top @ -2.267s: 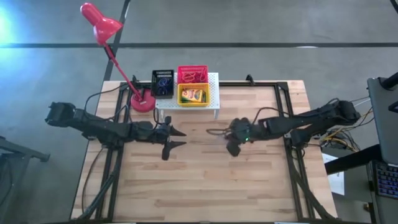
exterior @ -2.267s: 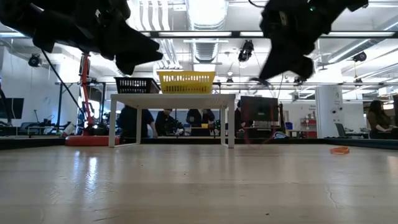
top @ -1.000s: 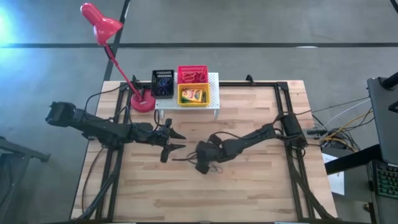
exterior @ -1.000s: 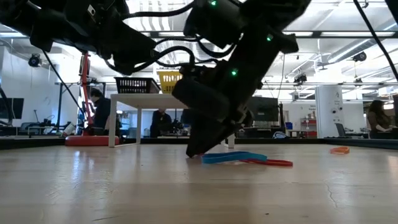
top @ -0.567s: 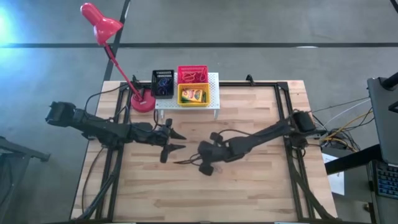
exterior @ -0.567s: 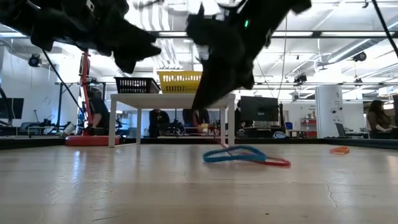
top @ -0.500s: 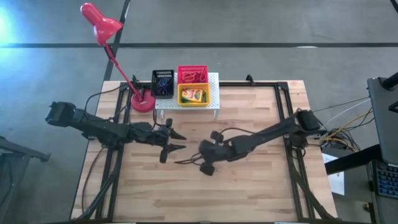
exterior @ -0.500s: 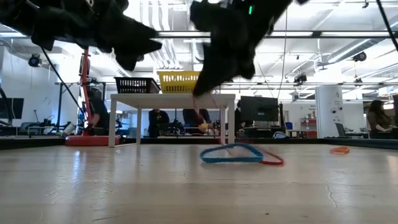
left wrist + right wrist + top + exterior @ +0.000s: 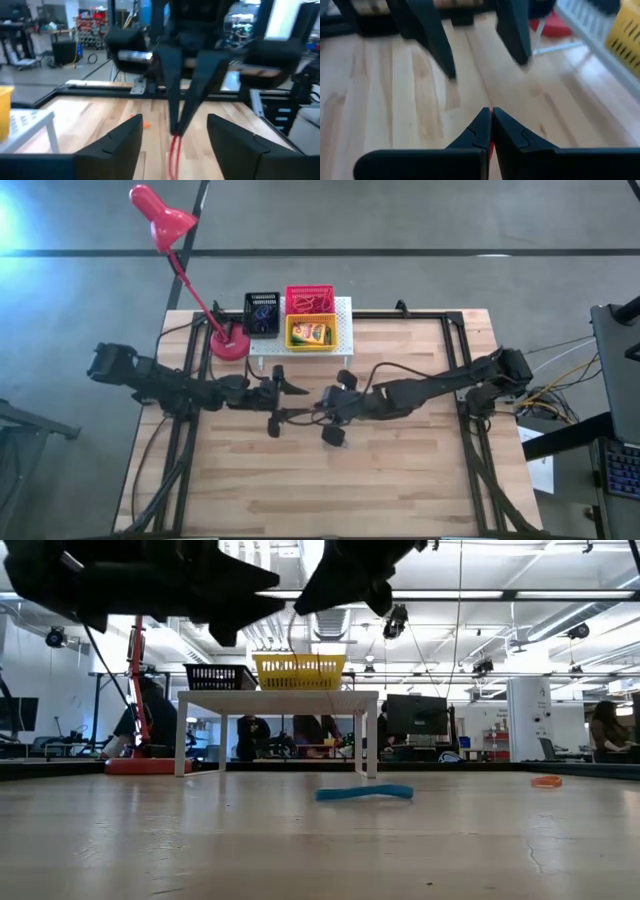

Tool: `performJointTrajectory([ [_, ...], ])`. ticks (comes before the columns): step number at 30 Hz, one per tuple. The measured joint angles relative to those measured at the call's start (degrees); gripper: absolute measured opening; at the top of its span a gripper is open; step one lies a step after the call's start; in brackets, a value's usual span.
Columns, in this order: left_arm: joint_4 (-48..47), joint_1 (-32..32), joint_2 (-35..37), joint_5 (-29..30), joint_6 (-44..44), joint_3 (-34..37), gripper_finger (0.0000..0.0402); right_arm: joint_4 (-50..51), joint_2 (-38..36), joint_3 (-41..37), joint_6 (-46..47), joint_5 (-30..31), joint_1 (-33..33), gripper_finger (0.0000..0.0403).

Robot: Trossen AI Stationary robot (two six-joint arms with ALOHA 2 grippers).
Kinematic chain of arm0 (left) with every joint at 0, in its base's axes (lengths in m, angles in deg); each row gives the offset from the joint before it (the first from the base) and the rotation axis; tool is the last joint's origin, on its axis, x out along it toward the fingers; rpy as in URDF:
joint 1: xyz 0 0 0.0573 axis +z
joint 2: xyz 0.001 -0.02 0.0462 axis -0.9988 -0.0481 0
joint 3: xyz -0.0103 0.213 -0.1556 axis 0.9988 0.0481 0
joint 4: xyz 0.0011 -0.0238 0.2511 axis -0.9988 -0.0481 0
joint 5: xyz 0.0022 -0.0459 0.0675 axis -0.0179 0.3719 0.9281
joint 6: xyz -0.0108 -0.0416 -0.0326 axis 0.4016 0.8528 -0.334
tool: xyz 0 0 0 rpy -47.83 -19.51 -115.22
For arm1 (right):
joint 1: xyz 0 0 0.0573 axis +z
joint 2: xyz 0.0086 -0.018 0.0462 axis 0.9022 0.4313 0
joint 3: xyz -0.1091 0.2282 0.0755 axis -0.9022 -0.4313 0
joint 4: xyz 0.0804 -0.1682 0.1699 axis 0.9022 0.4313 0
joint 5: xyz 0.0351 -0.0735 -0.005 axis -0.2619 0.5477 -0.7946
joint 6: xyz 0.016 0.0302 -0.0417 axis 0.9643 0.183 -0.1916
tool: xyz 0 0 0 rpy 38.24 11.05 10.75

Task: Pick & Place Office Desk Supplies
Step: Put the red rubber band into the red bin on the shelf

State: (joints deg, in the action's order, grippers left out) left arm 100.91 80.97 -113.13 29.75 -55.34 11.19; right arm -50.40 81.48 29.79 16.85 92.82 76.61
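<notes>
Right pincer (image 9: 316, 413) sits over the middle of the wooden tabletop (image 9: 400, 480) with its two tips pressed together on a thin red rubber band (image 9: 174, 150). From those tips the band hangs straight down as a narrow loop, long axis upright. Facing it tip to tip is the left pincer (image 9: 285, 408), fingers spread wide apart and holding nothing; the pinched band hangs just in front of that gap.

Only the left wrist view shows the band's hanging length; the right wrist view gives just a sliver of red under the closed tips, and from above I cannot make it out. The low view alone shows a flat blue rubber band (image 9: 365, 793) lying on the tabletop beneath both pincers, long axis running across that picture.

Beyond the pincers, a white perforated metal stand (image 9: 345, 330) carries a small black mesh basket (image 9: 262, 313), a red mesh basket (image 9: 309, 299) and a yellow mesh basket (image 9: 311, 332), with a red desk lamp (image 9: 229, 343) beside them
</notes>
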Motion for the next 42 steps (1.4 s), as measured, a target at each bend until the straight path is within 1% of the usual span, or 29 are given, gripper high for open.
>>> performJointTrajectory([
  [3,0.6,1.1,-2.6,0.2,1.8,-1.4,0.0254,-2.2,-0.2,0.0,-1.2,0.0,-0.5,0.0009],
  [6,0.6,1.3,-5.3,0.2,1.9,-2.8,0.0273,-3.0,-0.2,0.0,-1.6,0.0,-0.8,0.0009],
  [9,0.3,1.2,-7.7,-0.1,0.7,-3.9,0.0276,-2.9,-0.2,0.0,-1.6,0.0,-0.9,0.0009],
  [11,0.3,1.2,-8.8,-0.2,0.6,-4.2,0.0269,-2.9,-0.5,0.0,-1.6,0.0,-0.9,0.0009],
  [13,0.4,1.2,-9.6,-0.3,0.6,-4.5,0.0256,-2.9,-0.7,0.0,-1.6,0.0,-0.8,0.0009],
  [16,0.5,1.1,-9.8,-0.5,0.6,-4.5,0.0222,-2.9,-1.0,0.0,-1.6,0.0,-0.8,0.0009],
  [19,0.9,1.1,-9.6,-0.7,0.6,-4.5,0.0177,-2.8,-1.1,0.0,-1.8,0.0,-0.8,0.0009],
  [25,0.3,1.1,-9.9,-6.1,-0.7,-6.7,0.0088,-2.9,-1.2,0.0,-1.9,-0.2,-0.8,0.0008],
  [30,-1.4,1.1,-9.8,-7.3,-1.3,-7.3,0.0018,-2.9,-1.4,0.0,-1.9,-0.7,-0.7,0.0009],
  [32,-1.5,1.1,-9.8,-7.7,-1.3,-7.3,0.0006,-2.8,-1.8,0.0,-1.8,-1.1,-0.8,0.0015],
  [34,-2.3,1.1,-9.7,-7.9,-0.8,-7.4,0.0004,-2.4,-2.5,0.0,-1.8,-1.6,-0.9,0.0029],
  [39,-4.2,1.1,-8.7,-8.0,0.5,-7.4,0.0002,-1.6,-6.6,0.0,-3.3,-1.7,-0.8,0.0086],
  [42,-9.8,1.4,-5.6,-7.9,2.0,-7.8,0.0002,1.2,-9.9,0.0,-4.2,-1.4,-0.8,0.0118],
])
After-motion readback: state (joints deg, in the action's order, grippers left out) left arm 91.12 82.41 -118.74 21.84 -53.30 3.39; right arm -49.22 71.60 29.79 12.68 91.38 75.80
